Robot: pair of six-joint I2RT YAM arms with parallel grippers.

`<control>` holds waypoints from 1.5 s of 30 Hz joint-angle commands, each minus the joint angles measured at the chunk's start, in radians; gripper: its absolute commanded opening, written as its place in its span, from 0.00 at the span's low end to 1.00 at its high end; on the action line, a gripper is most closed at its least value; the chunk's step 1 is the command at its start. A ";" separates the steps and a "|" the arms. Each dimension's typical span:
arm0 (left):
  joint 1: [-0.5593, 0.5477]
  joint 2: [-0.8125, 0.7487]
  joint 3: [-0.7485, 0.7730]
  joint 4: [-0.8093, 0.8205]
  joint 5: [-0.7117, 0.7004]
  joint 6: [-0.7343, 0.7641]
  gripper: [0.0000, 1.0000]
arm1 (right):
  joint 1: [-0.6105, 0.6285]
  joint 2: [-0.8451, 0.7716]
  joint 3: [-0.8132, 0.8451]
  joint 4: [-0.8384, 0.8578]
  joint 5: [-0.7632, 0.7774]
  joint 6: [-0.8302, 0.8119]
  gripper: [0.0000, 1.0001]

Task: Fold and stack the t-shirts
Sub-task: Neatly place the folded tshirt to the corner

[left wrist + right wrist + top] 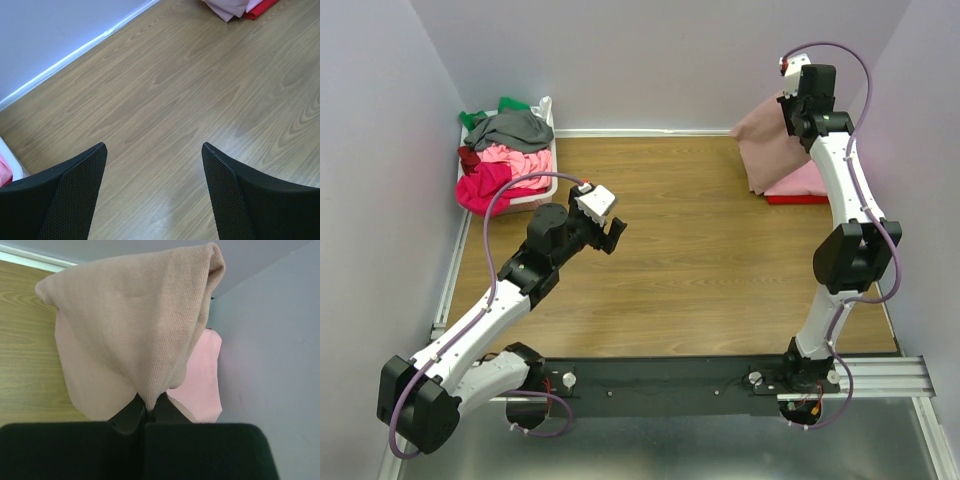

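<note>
The dusty-pink t-shirt (125, 315) is the one in play. Nearest, the left gripper (613, 237) hovers well left of the stack (810, 185), jaws spread and empty. Farther back, the right gripper (149, 409) is pinched tight on the shirt, which dangles bunched over the stack. Released like this it would likely land crumpled or askew, perhaps dragging the folded pink tee (202, 375) off the red tee (798, 199)

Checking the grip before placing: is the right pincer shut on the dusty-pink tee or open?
Shut. The right pincer pinches a fold of the tee; its fingers show no gap in the wrist view.
</note>
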 commanded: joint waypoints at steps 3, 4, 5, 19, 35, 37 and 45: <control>-0.008 0.002 -0.011 0.018 0.024 0.006 0.84 | -0.024 -0.010 0.041 0.056 0.046 -0.028 0.00; -0.008 0.002 -0.011 0.018 0.024 0.006 0.84 | -0.026 -0.003 0.042 0.058 0.051 -0.033 0.00; -0.006 0.004 -0.011 0.018 0.022 0.006 0.84 | -0.028 0.006 0.042 0.059 0.055 -0.042 0.00; -0.008 0.008 -0.012 0.019 0.025 0.008 0.84 | -0.066 0.098 0.032 0.159 0.143 -0.113 0.00; -0.008 0.013 -0.014 0.018 0.024 0.009 0.84 | -0.113 0.150 -0.070 0.306 0.243 -0.205 0.00; -0.008 0.012 -0.012 0.018 0.026 0.011 0.84 | -0.121 0.158 -0.081 0.323 0.252 -0.211 0.00; -0.009 0.015 -0.012 0.018 0.022 0.009 0.84 | -0.144 0.176 -0.161 0.407 0.282 -0.251 0.00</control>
